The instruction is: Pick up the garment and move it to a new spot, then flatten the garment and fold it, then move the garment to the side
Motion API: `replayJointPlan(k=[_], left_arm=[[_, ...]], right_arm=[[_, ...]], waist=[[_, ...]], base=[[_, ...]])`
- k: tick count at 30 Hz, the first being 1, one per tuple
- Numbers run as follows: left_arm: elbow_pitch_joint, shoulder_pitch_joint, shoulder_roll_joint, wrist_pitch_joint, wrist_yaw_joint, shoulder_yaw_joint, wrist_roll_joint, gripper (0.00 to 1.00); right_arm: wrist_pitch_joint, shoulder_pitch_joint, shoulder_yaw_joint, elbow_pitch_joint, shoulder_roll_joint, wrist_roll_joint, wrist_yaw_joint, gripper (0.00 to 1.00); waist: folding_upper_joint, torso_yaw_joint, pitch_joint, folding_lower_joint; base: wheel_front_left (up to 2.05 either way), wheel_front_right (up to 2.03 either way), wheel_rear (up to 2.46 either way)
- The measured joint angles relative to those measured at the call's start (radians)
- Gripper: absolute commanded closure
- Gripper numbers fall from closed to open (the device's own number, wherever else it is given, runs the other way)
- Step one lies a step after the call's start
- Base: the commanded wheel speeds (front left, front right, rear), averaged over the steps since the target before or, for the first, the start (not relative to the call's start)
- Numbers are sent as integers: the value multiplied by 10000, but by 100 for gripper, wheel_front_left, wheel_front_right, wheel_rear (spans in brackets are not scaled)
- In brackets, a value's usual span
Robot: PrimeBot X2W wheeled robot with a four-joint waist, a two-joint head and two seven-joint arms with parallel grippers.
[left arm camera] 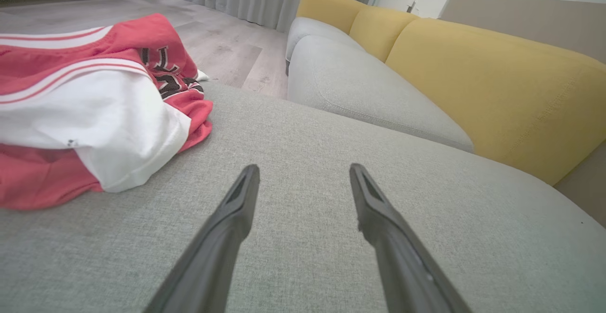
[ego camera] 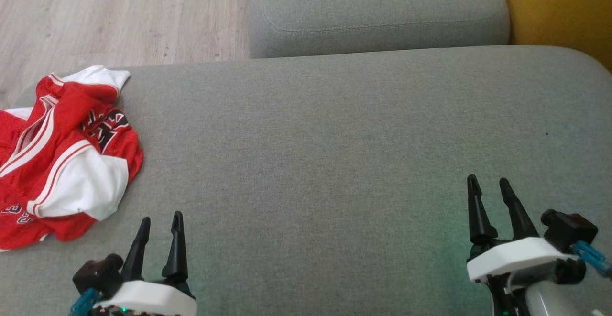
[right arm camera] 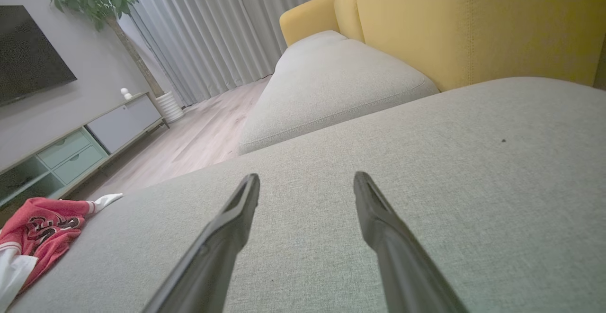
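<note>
**Inspector:** Where is the garment lying?

**Officer:** The garment [ego camera: 62,158] — red and white, with dark lettering — is lying crumpled at the left edge of the grey seat [ego camera: 334,163], with the wooden floor [ego camera: 95,15] showing beyond it. It is bunching in loose folds, with a white sleeve lying on top. Nothing is touching it.

**Inspector:** And the grippers?

**Officer:** Both are hanging over the near part of the seat, fingers pointing away from the robot. The left gripper [ego camera: 161,216] is standing with its jaws apart and is gripping nothing; the garment is lying near it, to its left. The right gripper [ego camera: 487,179] is likewise standing spread and empty, well apart from the garment, over bare fabric on the right.

**Inspector:** How far along is the task?

**Officer:** In my judgement it is sitting at the very start. The garment is not being held, it is not lying flat, and no tidy fold is showing. So the pick-up, the move to a new spot, the flattening, the folding and the last shift to the side are all remaining.

**Inspector:** Is there room to work?

**Officer:** The middle and right of the seat are offering a broad plain stretch — a likely place for laying the garment out. The left gripper is sitting nearest, so I am judging it the better placed for the first grasp.
</note>
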Motion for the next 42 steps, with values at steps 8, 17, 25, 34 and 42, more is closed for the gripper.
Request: replayJointPlan(k=[8,17,25,34,42], left_arm=[[10,266,52,-222,44,21,761,0],[215,395,146,-516,79,63,1753,0],[453,559,130,-700,174,111,2564,0],[543,790,67,-957,255,458,3264,0],[462,794,-86,-1045,247,846,3331,0]], right_arm=[[-244,-2,4,-17,8,-865,0,0],[-522,-1,0,-17,10,-1778,0,0],[-700,0,-190,81,52,-2399,0,0],[-976,15,-259,337,77,-2989,0,0],[-1074,31,-313,686,121,-2907,0,0]], waist=[[0,40,-48,0],[0,97,-114,0],[0,73,-154,-2],[0,129,-242,-2],[0,196,-262,-1]], base=[[0,0,0],[0,0,0],[0,0,0],[0,0,0],[0,0,0]])
